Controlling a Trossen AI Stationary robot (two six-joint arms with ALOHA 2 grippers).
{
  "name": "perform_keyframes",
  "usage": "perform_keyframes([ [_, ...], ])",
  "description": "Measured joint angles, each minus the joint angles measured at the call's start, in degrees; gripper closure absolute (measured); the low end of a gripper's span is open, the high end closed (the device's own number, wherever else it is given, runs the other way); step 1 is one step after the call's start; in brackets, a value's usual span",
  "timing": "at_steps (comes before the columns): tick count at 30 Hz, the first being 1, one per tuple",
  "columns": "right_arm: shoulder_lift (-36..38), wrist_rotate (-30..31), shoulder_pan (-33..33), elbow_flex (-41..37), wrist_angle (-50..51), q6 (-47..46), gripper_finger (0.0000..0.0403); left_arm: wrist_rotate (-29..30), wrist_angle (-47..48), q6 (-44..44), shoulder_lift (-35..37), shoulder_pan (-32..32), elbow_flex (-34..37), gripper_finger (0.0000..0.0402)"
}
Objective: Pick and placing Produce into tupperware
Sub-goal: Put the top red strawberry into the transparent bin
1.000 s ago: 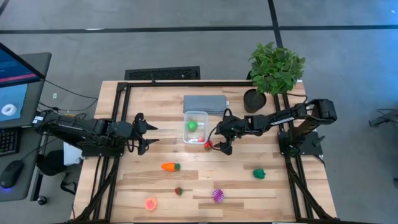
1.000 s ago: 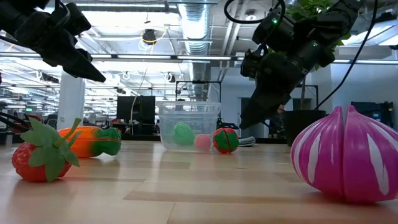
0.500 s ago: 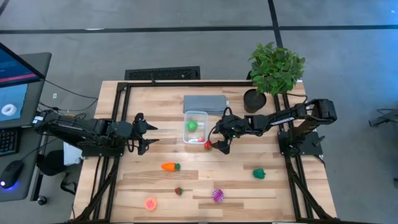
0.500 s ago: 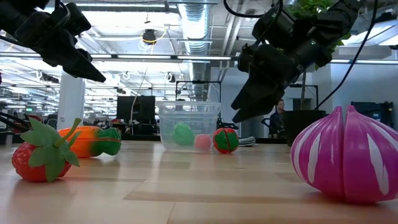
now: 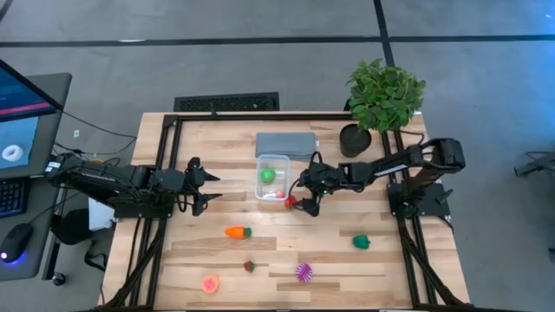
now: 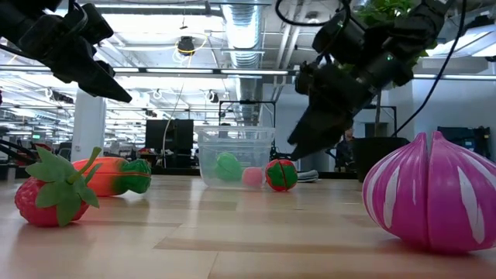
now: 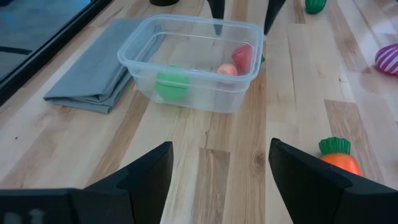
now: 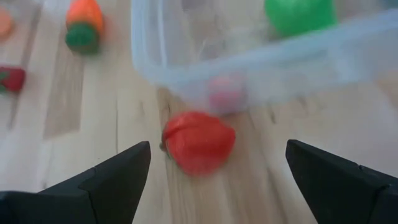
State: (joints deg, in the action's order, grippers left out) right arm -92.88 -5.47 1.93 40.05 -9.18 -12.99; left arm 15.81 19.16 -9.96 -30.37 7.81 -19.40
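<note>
At the desk's (image 5: 347, 260) left, the left hand (image 5: 205, 188) waits with fingers apart, holding nothing. Rightward, the clear tupperware (image 5: 272, 176) holds a green piece and a pink one, with a red toy fruit (image 5: 290, 202) just outside its near right corner. Over it the right hand (image 5: 305, 194) hangs wide and empty; the fruit looks light, smooth and liable to roll, so a grip across its middle seems best.

Bright, even overhead light is filling the scene; ceiling lights (image 6: 186, 45) are glaring, and the right wrist view is blurring.

Eight produce pieces (image 5: 238, 231), one tupperware (image 5: 273, 177), one plant (image 5: 384, 95).
</note>
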Motion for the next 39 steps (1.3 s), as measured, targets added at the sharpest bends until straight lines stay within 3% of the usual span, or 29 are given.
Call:
perform_keyframes([
  [12,-6.74,-0.66,-1.15,2.37,-1.50,2.45,0.0003,0.02,0.84,-0.31,0.00,0.00,0.00,0.0148],
  [39,-6.93,1.50,-1.55,2.47,-4.17,2.49,0.0003,0.05,0.90,-0.34,0.00,-0.01,0.00,0.0148],
])
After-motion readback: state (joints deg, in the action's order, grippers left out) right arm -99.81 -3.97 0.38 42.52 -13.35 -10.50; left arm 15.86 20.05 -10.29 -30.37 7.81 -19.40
